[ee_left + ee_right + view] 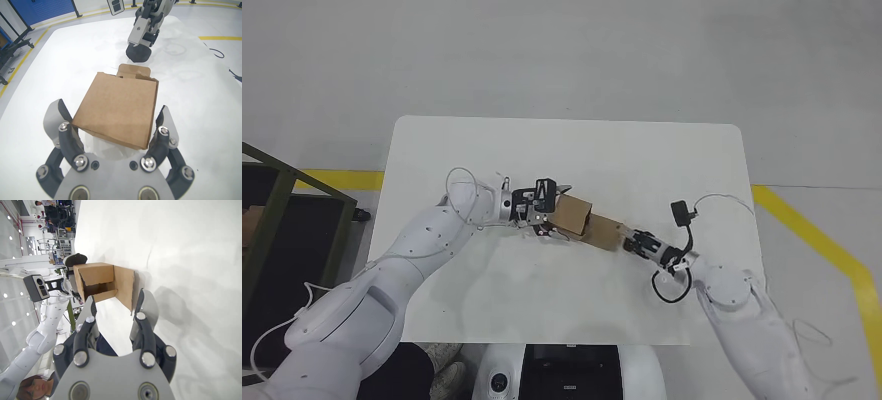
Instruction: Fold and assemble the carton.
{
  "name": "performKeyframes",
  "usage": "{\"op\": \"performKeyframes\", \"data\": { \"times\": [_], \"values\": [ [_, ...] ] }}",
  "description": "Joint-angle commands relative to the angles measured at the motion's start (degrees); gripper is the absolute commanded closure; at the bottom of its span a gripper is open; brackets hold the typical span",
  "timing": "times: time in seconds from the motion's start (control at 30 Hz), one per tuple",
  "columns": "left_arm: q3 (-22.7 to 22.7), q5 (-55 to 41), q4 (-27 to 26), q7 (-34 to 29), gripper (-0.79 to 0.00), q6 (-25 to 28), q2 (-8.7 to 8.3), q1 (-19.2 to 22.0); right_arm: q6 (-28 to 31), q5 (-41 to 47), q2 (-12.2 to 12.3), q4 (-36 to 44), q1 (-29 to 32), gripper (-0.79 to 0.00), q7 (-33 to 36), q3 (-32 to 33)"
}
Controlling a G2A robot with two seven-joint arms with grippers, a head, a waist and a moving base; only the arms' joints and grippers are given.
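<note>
A brown carton lies on its side near the middle of the white table. My left gripper has its fingers on either side of the carton's closed end, wide open. The far end is open, with a tucked tab and one side flap swung outward. My right gripper stands open just off that open end, the flap's edge close beside one finger. From the left wrist view the right gripper hovers just beyond the carton's tab.
A thin black cable loops on the table by the right arm. A dark metal frame stands off the table's left side. Bare tabletop stretches toward the far edge and the near edge.
</note>
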State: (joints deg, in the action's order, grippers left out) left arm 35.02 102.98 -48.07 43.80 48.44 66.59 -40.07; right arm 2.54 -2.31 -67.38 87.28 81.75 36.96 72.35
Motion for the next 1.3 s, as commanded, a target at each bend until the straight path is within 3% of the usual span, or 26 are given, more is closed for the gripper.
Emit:
{"op": "performKeyframes", "data": {
  "times": [0.0, 0.37, 0.77, 1.27],
  "values": [
    [0.1, -0.1, 0.0, 0.0, -0.785, -0.1, -0.03, 0.0, 0.3, 0.3, -0.2, -1.3, -1.1, -0.391, 0.2, -0.9],
    [0.2, -0.2, 0.1, -0.5, -0.785, 0.1, -0.03, 0.0, 3.2, 1.2, -0.7, -5.4, -4.6, -0.425, 2.9, -4.5],
    [0.1, -0.3, 0.3, -0.2, -0.785, 0.2, 0.03, -0.1, 9.3, 8.5, -1.4, -10.5, -8.1, -0.597, 8.3, -7.3],
    [0.2, -0.1, 0.9, 0.6, -0.785, 0.2, -0.07, 0.0, 17.2, 15.7, -1.7, -13.8, -9.3, -0.579, 11.7, -7.5]
  ]
}}
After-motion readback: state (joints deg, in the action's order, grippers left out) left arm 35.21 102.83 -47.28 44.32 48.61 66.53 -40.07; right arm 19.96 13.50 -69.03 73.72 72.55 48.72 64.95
